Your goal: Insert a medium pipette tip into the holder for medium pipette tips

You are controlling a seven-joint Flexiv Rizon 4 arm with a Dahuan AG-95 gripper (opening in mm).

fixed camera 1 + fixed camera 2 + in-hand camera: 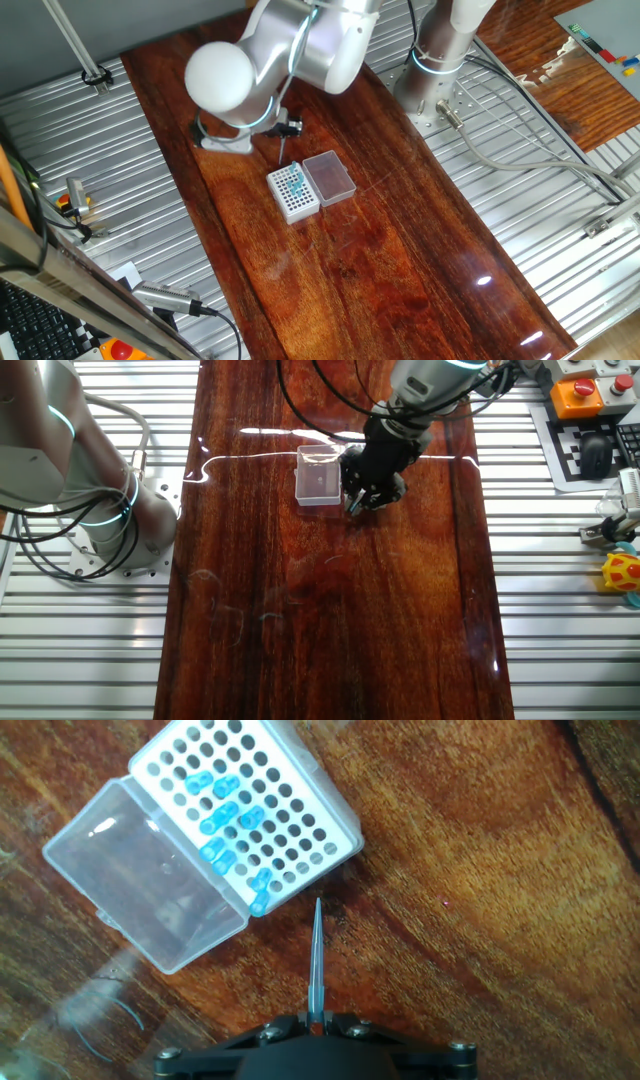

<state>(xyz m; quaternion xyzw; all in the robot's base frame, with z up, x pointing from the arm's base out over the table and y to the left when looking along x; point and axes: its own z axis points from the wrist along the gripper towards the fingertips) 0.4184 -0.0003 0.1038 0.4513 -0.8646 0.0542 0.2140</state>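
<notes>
Counter (400, 260): dark polished wood, glossy; it carries the whole work set near my arm's base, so reach stays short.

Arm (300, 45): bent over the rack from above, which I judge is meant to keep the tip pointing down toward the holes.

Clear box (150, 890): pinkish translucent, rectangular, lying flat and touching one side of the rack. It looks like the rack's lid folded open, though I cannot be sure. That leaves the hole grid uncovered.

Rack (290, 815): white block, grid of dark holes, several filled with teal tips in a loose cluster toward the box side; many holes on the far side are free.

Hand (316, 1020): fingers clamped together on the tip's thick end, seen in the hand view.

Tip (317, 955): pale, slender, held straight along the fingers, narrow end forward. In the hand view its point lies just beside the rack's near edge, not yet over a hole. I judge it needs a small shift over a free hole before descent.
</notes>
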